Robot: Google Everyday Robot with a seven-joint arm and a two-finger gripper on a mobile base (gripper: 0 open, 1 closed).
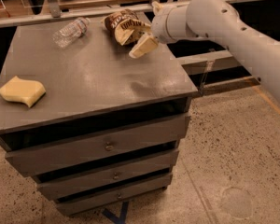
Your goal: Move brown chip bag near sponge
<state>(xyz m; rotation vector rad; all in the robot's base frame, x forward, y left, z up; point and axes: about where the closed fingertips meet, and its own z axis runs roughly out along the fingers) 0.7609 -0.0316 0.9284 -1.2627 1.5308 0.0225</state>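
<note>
The brown chip bag (122, 24) lies at the back of the grey cabinet top (93, 73), right of centre. The pale yellow sponge (21, 90) lies near the front left edge, far from the bag. My gripper (143, 45), with cream fingers, hangs at the end of the white arm that comes in from the right. It is just right of and in front of the bag, above the cabinet top, close to the bag's near corner.
A clear plastic water bottle (71, 31) lies at the back left of the top. The cabinet has drawers (107, 146) below. A metal rail and shelf (84, 13) run behind it. Speckled floor (233, 162) lies to the right.
</note>
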